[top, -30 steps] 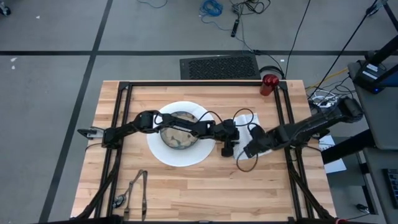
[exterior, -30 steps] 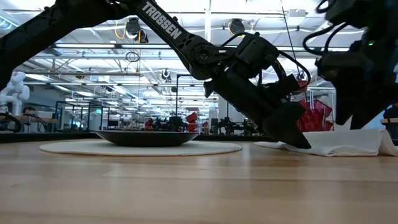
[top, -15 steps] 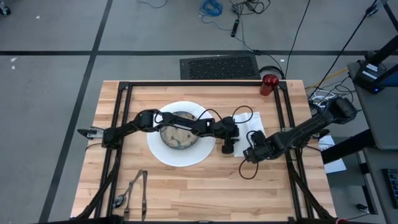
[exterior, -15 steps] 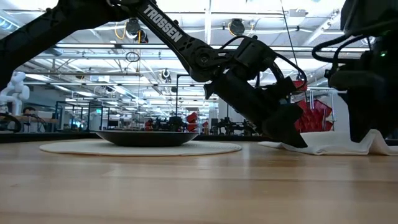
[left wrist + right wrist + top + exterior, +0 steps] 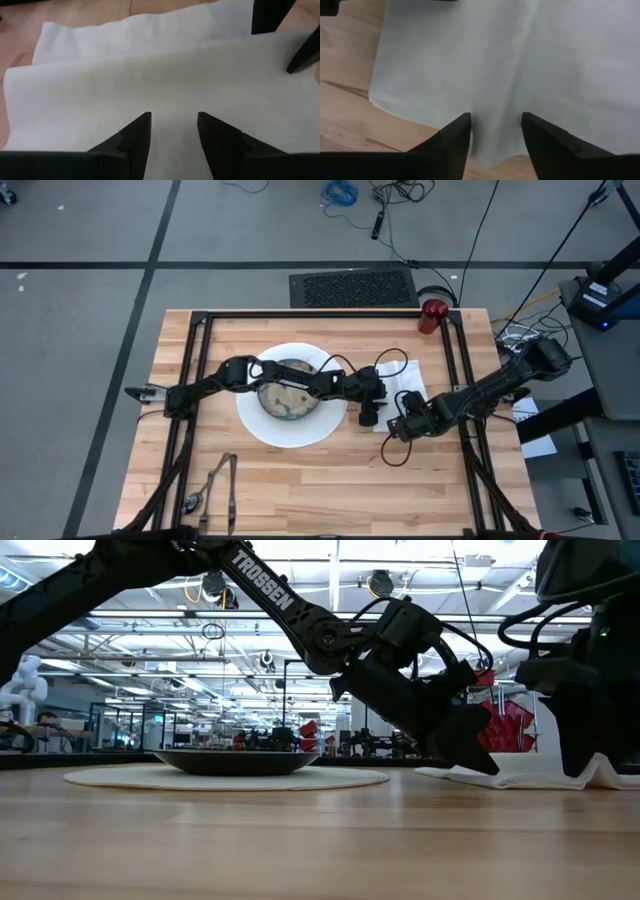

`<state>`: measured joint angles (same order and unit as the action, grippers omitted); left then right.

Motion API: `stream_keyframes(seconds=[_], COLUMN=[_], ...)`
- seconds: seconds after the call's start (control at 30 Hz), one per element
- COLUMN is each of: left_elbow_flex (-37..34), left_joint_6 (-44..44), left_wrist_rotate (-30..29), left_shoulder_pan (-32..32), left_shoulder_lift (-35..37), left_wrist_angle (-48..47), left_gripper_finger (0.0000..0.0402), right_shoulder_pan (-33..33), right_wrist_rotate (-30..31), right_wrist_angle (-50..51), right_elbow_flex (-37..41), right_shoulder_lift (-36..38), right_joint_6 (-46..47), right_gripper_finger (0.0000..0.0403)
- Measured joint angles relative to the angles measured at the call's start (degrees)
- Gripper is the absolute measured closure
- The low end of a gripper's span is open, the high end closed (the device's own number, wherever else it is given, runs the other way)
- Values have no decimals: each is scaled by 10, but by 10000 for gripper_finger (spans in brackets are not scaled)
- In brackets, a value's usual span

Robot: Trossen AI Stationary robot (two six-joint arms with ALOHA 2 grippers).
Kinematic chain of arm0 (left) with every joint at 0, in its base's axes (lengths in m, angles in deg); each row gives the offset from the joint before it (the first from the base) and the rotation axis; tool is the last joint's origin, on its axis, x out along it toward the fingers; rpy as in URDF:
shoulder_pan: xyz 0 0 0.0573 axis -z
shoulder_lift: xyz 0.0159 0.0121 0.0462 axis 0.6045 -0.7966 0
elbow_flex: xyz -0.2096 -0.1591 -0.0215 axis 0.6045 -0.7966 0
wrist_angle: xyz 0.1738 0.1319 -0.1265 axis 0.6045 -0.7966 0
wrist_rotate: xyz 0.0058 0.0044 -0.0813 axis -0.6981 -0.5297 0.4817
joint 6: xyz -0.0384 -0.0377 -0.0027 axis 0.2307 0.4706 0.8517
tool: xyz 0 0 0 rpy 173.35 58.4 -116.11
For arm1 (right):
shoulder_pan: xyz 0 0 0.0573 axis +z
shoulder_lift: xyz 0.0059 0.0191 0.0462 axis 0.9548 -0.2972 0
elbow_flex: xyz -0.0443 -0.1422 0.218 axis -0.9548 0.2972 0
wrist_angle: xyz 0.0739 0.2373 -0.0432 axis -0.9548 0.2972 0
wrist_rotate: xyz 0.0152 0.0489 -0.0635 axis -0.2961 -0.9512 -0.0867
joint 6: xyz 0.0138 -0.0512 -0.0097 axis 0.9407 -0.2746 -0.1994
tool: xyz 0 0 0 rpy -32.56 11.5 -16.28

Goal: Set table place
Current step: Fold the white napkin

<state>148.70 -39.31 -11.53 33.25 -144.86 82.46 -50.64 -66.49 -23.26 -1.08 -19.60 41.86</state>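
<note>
The cutlery (image 5: 215, 485) at the table's (image 5: 300, 480) near edge is too small to sort into pieces. Farther in, the left arm reaches across the bowl (image 5: 283, 395) on the white plate (image 5: 262, 431), hiding part of both. Its left gripper (image 5: 173, 131) stands open over the white napkin (image 5: 408, 383), fingers apart with nothing between them. The right gripper (image 5: 495, 131), also open, meets the napkin's near edge and covers it from above. The red cup (image 5: 431, 315) stands at the far right corner.

The right pincer (image 5: 394, 426) has slid down the napkin (image 5: 402, 383) to its near edge.
</note>
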Motion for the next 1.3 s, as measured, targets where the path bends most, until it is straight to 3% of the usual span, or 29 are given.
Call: stream_keyframes(seconds=[0.23, 0.43, 0.7, 0.9, 1.1, 1.3], left_elbow_flex=[0, 0, 2, 6, 5, 36], left_joint_6=[-3, -50, -107, -104, -119, -230], left_wrist_rotate=[0, 1, 3, -47, -52, -40], left_shoulder_pan=[0, -2, -12, -18, -16, -16], left_shoulder_lift=[0, 11, 69, 71, 71, 71], left_wrist_angle=[4, -14, -76, -52, -74, -182], left_gripper_finger=[253, 253, 253, 253, 253, 253], right_shoulder_pan=[0, -4, -5, 13, 30, 55], right_wrist_rotate=[14, 7, -34, -32, -36, -60], right_wrist_angle=[1, -3, -5, -10, 2, 11], right_elbow_flex=[0, 0, 0, 0, 0, 0], right_shoulder_lift=[0, 0, 0, 0, 0, 0], right_joint_6=[6, -79, -282, -448, -491, -485], right_gripper_finger=[310, 391, 399, 401, 402, 402])
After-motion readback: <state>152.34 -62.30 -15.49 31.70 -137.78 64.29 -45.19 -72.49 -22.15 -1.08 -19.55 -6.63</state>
